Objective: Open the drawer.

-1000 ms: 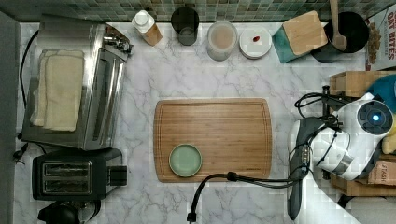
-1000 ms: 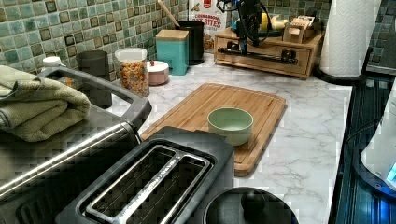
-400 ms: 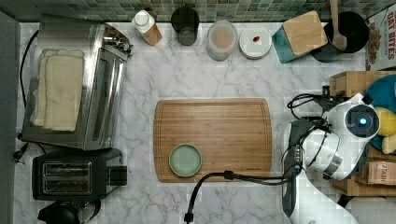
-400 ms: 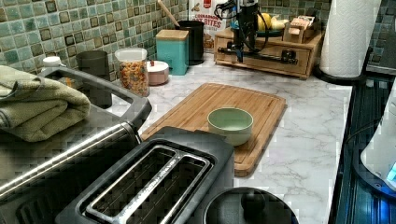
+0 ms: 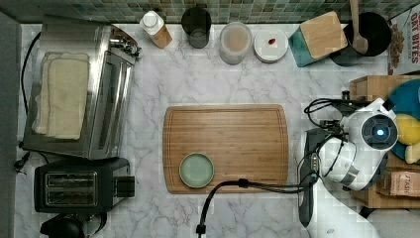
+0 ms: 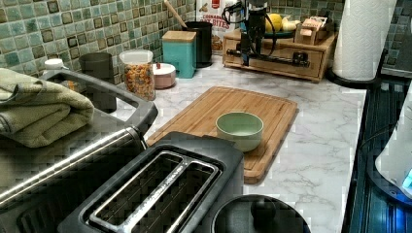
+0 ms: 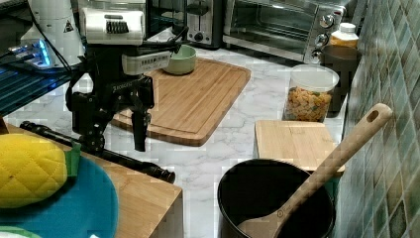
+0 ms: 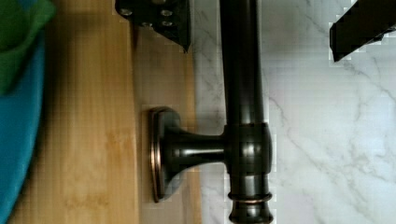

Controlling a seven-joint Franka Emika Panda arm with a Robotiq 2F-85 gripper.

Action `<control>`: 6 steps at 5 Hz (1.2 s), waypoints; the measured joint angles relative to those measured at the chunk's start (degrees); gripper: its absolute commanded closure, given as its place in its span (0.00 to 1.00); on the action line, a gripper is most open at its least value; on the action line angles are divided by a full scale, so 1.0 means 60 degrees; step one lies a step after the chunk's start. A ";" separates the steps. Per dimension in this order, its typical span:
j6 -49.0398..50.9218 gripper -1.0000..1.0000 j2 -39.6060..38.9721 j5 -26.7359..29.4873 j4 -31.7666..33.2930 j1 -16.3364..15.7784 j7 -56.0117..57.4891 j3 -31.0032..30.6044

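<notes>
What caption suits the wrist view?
Open black gripper straddling the long black metal bar handle of the light wooden drawer.

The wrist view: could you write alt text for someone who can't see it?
Close-up looking down on the drawer's black bar handle, with one gripper finger on either side of it, open and not touching. A short post joins the bar to the light wooden drawer front, and white marble counter lies beyond.
</notes>
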State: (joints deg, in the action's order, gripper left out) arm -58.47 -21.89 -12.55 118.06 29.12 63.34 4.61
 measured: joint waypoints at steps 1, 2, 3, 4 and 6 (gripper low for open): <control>0.0000 0.00 0.0035 -0.0010 0.0280 -0.0238 -0.0047 0.0250; 0.0140 0.00 -0.0016 -0.0014 0.0578 -0.0436 -0.0047 0.0476; -0.0392 0.00 -0.0033 -0.0139 0.0746 -0.0448 -0.0047 0.0515; -0.0448 0.00 0.0096 -0.0146 0.0951 -0.0448 -0.0047 0.0537; 0.0187 0.00 0.0699 0.0422 0.1399 -0.0697 -0.0065 0.0364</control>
State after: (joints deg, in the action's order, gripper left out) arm -57.35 -17.70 -10.02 126.45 24.94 62.95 6.79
